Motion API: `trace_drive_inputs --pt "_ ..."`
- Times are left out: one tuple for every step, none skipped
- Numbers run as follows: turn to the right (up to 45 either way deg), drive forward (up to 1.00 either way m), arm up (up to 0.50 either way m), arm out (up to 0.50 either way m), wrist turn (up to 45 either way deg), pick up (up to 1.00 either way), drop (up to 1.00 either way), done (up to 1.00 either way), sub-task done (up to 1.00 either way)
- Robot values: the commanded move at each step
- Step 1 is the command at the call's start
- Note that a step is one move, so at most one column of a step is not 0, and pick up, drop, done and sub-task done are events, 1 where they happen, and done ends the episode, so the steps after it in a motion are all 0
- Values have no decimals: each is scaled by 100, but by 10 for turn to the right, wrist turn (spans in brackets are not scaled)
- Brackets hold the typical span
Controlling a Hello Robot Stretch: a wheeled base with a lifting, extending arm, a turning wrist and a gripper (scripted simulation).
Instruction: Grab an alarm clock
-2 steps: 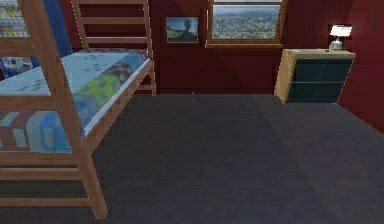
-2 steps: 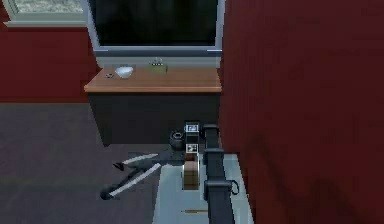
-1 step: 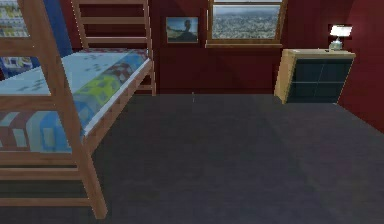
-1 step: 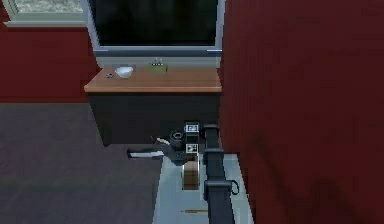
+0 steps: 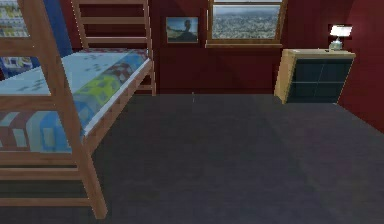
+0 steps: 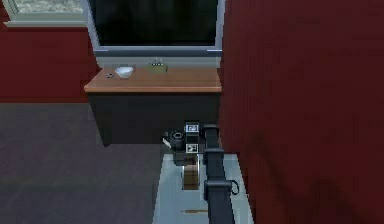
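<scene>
**Q:** What does the forward view show?

**A:** A wooden bunk bed (image 5: 100, 85) with patterned bedding fills the left. Its ladder (image 5: 112, 25) rises against a dark red wall. On that wall, a framed picture (image 5: 182, 29) hangs just left of a window (image 5: 246, 22). At the right stands a dresser (image 5: 315, 77) with pale wooden sides and dark drawers. A small white-shaded lamp (image 5: 339, 37) stands on its top. The dark floor (image 5: 230, 150) lies between bed and dresser.

**Q:** And the arm side view?

**A:** A desk (image 6: 190, 86) with a brown top and dark front stands under a large dark screen (image 6: 155, 22). A red wall (image 6: 300, 100) closes off the right. The arm (image 6: 214, 175) rises from the bottom edge. At its far end are the white squares (image 6: 193, 129), and left of them the claw (image 6: 176, 138), low before the desk's dark front.

**Q:** What is the claw's state?

**A:** The claw's setting cannot be told, nor whether it holds anything, since the dark desk front lies behind its tip.

**Q:** Where is the alarm clock?

**A:** Three things rest on the desk's top toward its left end: a small dark item, a white bowl (image 6: 124, 71) and, just right of the bowl, a small squarish thing (image 6: 157, 66). The squarish thing is too small to tell whether it is the clock. All lie farther out than the claw and to its left.
</scene>
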Motion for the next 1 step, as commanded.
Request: trace_drive_inputs --pt "0 0 -30 0 0 0 0 0 0"
